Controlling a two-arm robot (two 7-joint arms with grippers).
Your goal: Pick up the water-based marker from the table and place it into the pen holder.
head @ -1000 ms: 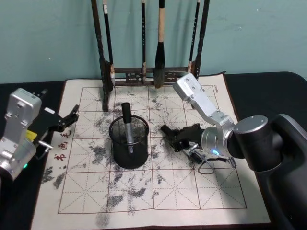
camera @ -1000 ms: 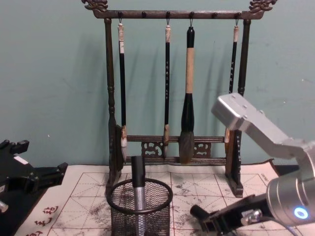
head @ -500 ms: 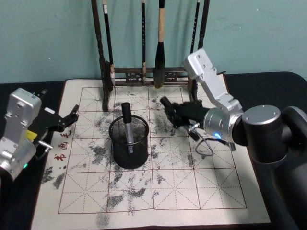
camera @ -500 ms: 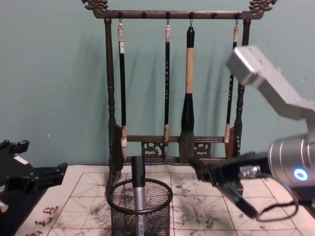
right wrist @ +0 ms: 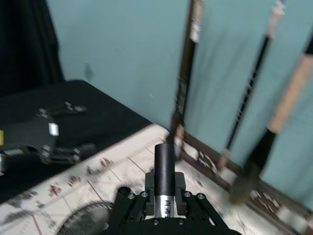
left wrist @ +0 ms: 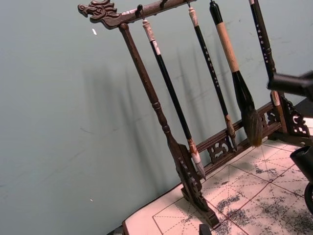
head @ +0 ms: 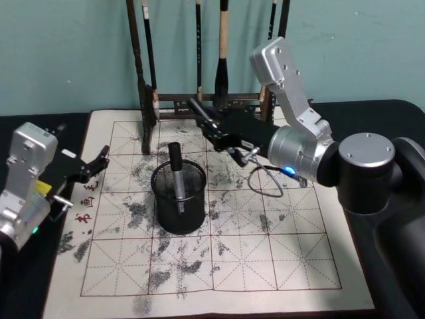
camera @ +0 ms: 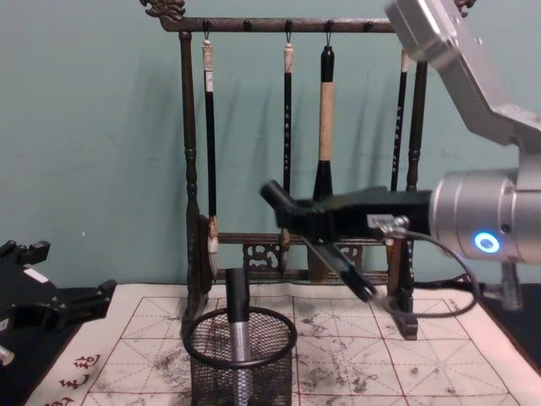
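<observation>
My right gripper (head: 218,127) hangs above the mat, right of and behind the pen holder (head: 178,197), shut on the water-based marker (head: 201,111). The marker's black cap (camera: 275,198) juts out from the fingers (camera: 314,223) toward the left, above the holder's rim (camera: 241,327). In the right wrist view the marker (right wrist: 165,177) sits clamped between the two pads. Another grey, black-capped marker (head: 175,171) stands inside the black mesh holder. My left gripper (head: 98,163) rests open at the mat's left edge, holding nothing.
A tall dark wooden brush rack (head: 207,100) with several hanging brushes (camera: 323,144) stands at the back of the mat, close behind the right gripper. A loose cable (head: 265,183) loops under the right wrist. The cream grid mat (head: 265,256) is ink-smudged.
The right gripper has risen from the mat with the marker and swung left and back, from the holder's right side to a spot above and beside its rim. The left arm stayed still.
</observation>
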